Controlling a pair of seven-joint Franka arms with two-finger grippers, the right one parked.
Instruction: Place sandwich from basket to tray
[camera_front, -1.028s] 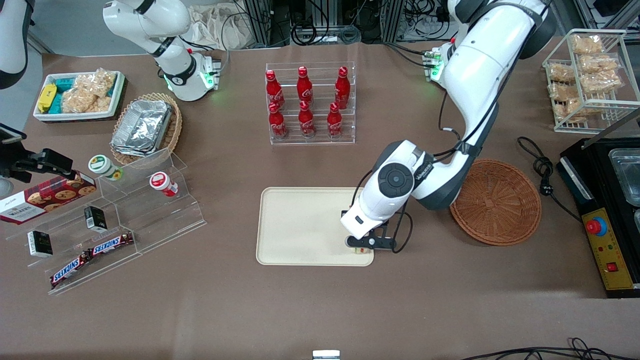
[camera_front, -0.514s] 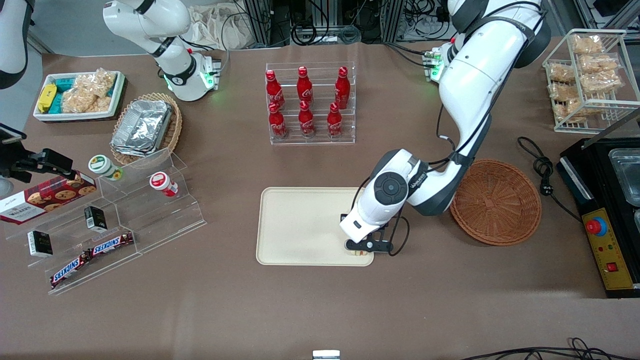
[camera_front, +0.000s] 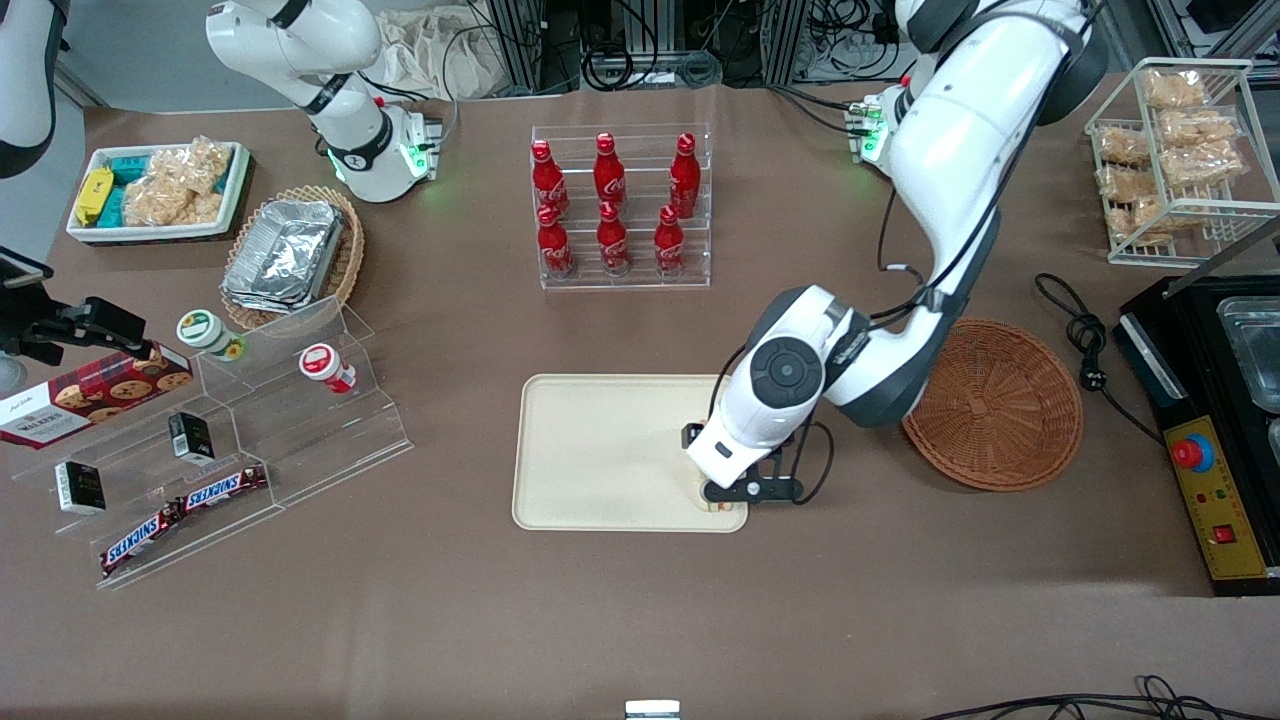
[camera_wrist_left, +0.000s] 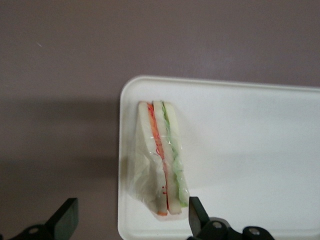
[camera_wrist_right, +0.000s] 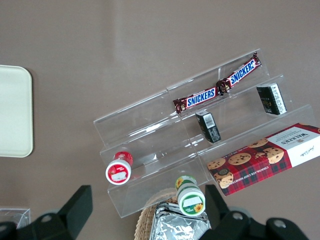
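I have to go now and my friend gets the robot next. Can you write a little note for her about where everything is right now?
Gripper: open, holding nothing, hovering just above the sandwich at the tray's corner nearest the front camera.
Sandwich: lying on the tray, close to its edge, in its clear wrap.
Basket: empty, beside the tray toward the working arm's end.
Done: sandwich moved and let go.
Left: lift the arm away, probably nothing more.
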